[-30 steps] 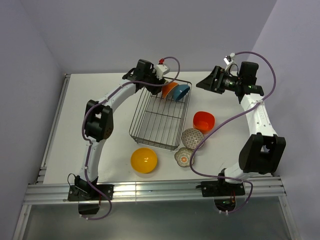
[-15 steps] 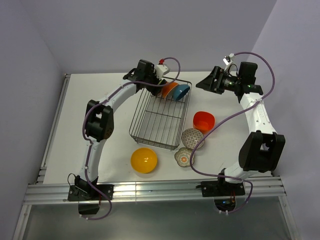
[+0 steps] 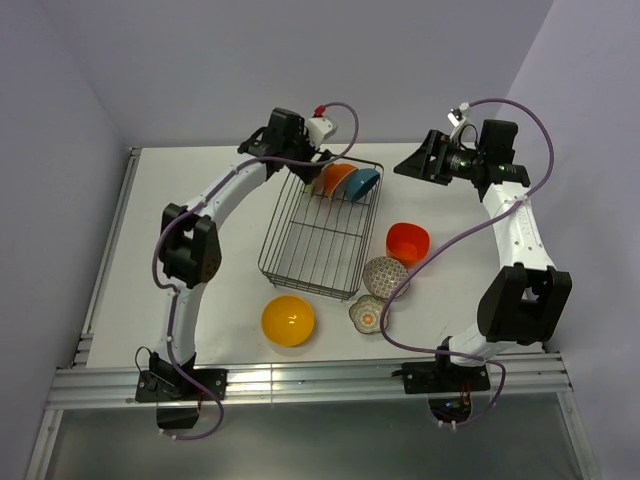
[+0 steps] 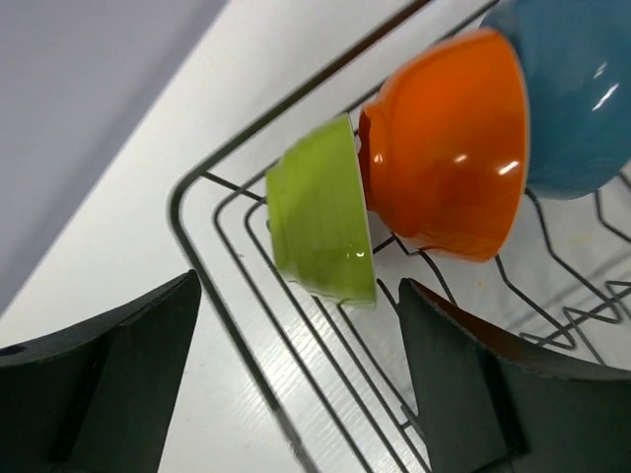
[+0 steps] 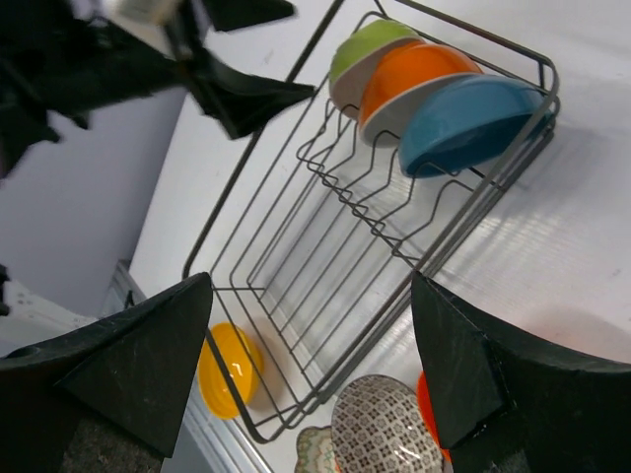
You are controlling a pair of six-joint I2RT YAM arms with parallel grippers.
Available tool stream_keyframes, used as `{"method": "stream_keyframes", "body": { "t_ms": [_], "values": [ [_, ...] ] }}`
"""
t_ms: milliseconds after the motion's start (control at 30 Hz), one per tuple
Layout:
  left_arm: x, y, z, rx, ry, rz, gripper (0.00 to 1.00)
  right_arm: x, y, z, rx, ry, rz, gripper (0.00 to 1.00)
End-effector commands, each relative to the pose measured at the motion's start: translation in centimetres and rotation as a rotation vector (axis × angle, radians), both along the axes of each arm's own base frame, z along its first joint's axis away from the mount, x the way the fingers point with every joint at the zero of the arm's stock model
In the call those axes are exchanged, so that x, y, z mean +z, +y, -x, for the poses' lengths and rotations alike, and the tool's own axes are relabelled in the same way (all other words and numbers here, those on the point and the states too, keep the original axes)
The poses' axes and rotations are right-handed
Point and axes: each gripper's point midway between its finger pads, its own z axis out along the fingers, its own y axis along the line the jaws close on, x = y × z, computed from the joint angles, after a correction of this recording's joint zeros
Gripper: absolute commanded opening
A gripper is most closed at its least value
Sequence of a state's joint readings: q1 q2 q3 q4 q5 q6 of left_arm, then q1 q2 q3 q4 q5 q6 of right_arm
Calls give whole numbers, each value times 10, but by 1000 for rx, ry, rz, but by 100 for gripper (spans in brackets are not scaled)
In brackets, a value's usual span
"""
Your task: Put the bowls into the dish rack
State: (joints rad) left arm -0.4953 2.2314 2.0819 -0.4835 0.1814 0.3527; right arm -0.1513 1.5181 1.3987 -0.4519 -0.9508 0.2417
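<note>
Cable (image 3: 384,312) loops over patterned bowl (image 3: 383,272) beside dish rack (image 3: 320,240).

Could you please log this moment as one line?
dark wire dish rack: green, orange, blue bowls; table: yellow, red, patterned, floral bowls; left end effector open; right end effector open

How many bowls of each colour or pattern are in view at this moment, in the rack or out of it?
green bowl: 1
orange bowl: 1
blue bowl: 1
red bowl: 1
yellow bowl: 1
grey patterned bowl: 1
floral bowl: 1
Total: 7
</note>
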Motion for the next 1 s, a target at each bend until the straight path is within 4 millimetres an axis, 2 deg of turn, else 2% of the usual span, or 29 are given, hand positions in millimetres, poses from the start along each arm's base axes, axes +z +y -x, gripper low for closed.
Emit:
{"method": "stream_keyframes", "body": {
  "t_ms": [0,33,67,100,167,200,267,300,333,367,400,433,467,500,533,567,600,633,700,833,967],
  "values": [
    [123,8,10,22,-188,117,89,16,-12,4,-22,-65,107,88],
    [138,12,17,33,-193,144,90,13,-15,4,-31,-57,125,88],
    [145,14,23,28,-189,160,92,8,-18,7,-49,-34,147,88],
    [163,22,29,34,-206,182,99,5,-21,8,-53,-36,177,88],
    [167,29,40,41,-182,203,99,0,-26,11,-66,-20,211,88],
    [186,39,49,47,-204,229,99,-7,-32,14,-82,1,254,88],
    [182,49,59,63,-168,249,100,-17,-38,20,-90,30,303,88],
    [196,54,72,51,-175,276,99,-23,-45,20,-114,48,337,93],
    [187,58,77,56,-144,276,99,-30,-48,21,-122,71,358,100],
    [186,63,82,68,-123,291,100,-37,-52,26,-124,104,379,100],
    [197,67,93,63,-133,316,100,-44,-54,27,-132,126,397,100],
    [181,69,100,79,-76,328,99,-56,-62,29,-155,165,431,100],
    [177,74,104,90,-60,339,100,-62,-65,31,-163,182,450,100],
    [185,78,115,85,-72,361,99,-69,-68,32,-172,197,470,100],
    [165,80,121,93,-23,360,99,-81,-73,35,-184,227,494,100],
    [160,83,125,99,-12,366,100,-88,-75,35,-191,237,510,100],
    [166,86,132,98,-29,385,99,-94,-77,36,-197,252,520,100],
    [151,87,137,127,11,393,99,-105,-81,38,-211,280,539,100],
    [145,89,144,165,42,435,99,-124,-82,40,-216,342,545,100],
    [145,92,151,185,34,479,98,-155,-79,43,-202,419,538,96],
    [143,88,159,179,67,516,97,-172,-76,41,-205,441,524,90]
  ]
}}
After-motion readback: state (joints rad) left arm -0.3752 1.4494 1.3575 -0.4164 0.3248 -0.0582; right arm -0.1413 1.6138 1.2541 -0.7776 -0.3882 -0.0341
